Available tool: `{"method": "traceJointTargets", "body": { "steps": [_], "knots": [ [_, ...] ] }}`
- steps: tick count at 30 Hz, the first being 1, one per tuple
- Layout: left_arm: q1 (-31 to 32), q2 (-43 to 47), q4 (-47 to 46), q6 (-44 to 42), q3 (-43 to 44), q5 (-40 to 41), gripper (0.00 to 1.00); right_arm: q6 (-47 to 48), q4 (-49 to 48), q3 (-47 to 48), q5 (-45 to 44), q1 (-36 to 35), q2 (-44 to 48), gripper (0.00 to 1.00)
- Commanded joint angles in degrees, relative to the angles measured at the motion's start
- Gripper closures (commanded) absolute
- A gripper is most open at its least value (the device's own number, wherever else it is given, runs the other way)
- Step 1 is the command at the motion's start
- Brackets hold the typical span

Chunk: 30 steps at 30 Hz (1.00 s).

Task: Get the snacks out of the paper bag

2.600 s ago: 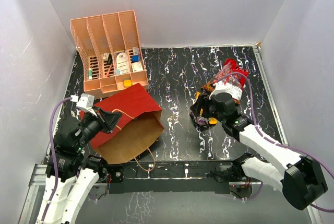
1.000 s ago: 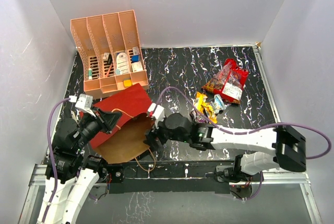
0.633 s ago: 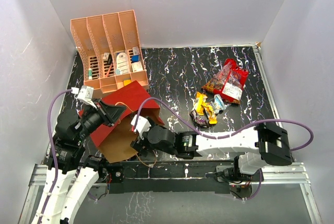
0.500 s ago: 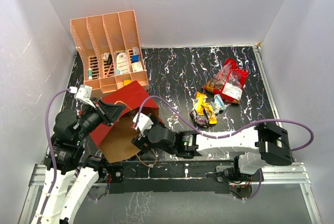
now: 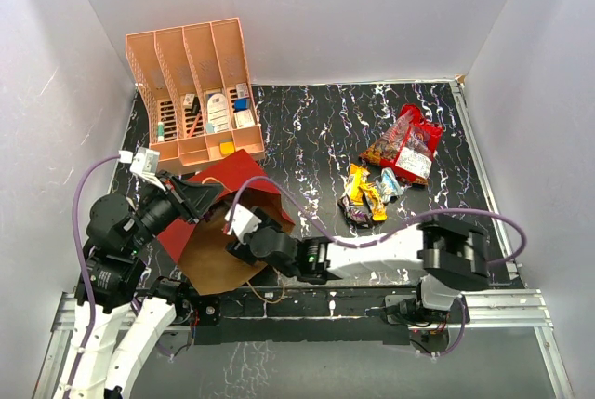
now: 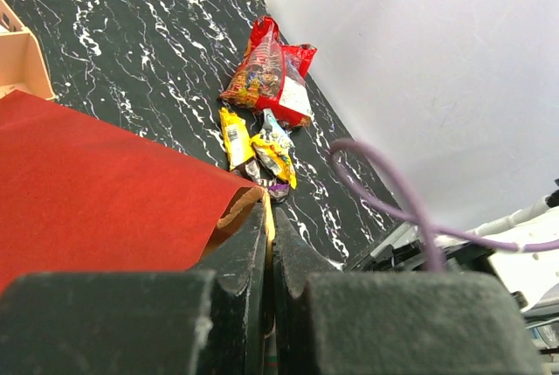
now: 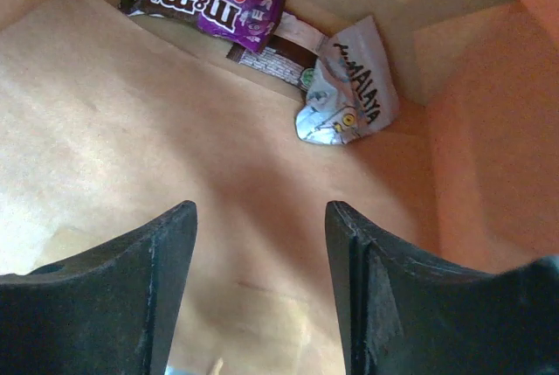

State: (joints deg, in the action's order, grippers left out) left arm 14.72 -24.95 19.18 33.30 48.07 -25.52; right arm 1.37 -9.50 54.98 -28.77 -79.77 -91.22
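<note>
Inside, the paper bag [image 7: 131,130] is smooth brown kraft; outside, matte dark red. Right jaws stand apart within it; ahead, untouched, a glossy purple packet [image 7: 205,3] and a crumpled silver packet [image 7: 345,100] lie at its far end. Left jaws pinch its rim. Other shiny packets [image 5: 367,194] and a crinkly sweets bag [image 5: 406,146] rest on the marbled worktop [image 5: 316,139].

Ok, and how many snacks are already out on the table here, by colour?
Red-and-clear sweets bag: 1
Yellow-orange packets: 2
Silver-blue packet: 1
Purple packet: 1
Total: 5 out on the table
</note>
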Motion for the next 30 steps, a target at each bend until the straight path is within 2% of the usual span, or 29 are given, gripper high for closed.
{"method": "traceJointTargets", "body": {
  "steps": [1,4,11,21,30],
  "knots": [
    [-0.4,-1.2,0.7,-0.9,3.8,-1.6,1.0,5.0,-9.7,6.0,-3.0,0.0,-7.5,0.41],
    [-0.4,-1.2,0.8,-0.9,4.2,-1.9,1.0,8.1,-14.0,7.7,-5.1,0.0,-13.0,0.46],
    [-0.3,-1.6,-0.8,-0.4,4.6,-3.4,1.0,15.4,-26.8,10.7,-14.4,0.9,-23.5,0.44],
    [-0.3,-2.0,1.3,-2.0,7.5,-5.3,1.0,18.4,-32.1,16.6,-14.1,5.5,-32.8,0.38],
    [-0.3,0.1,0.2,-0.3,6.5,-5.3,1.0,15.9,-29.2,21.6,-11.1,10.1,-38.2,0.37]
  ]
}}
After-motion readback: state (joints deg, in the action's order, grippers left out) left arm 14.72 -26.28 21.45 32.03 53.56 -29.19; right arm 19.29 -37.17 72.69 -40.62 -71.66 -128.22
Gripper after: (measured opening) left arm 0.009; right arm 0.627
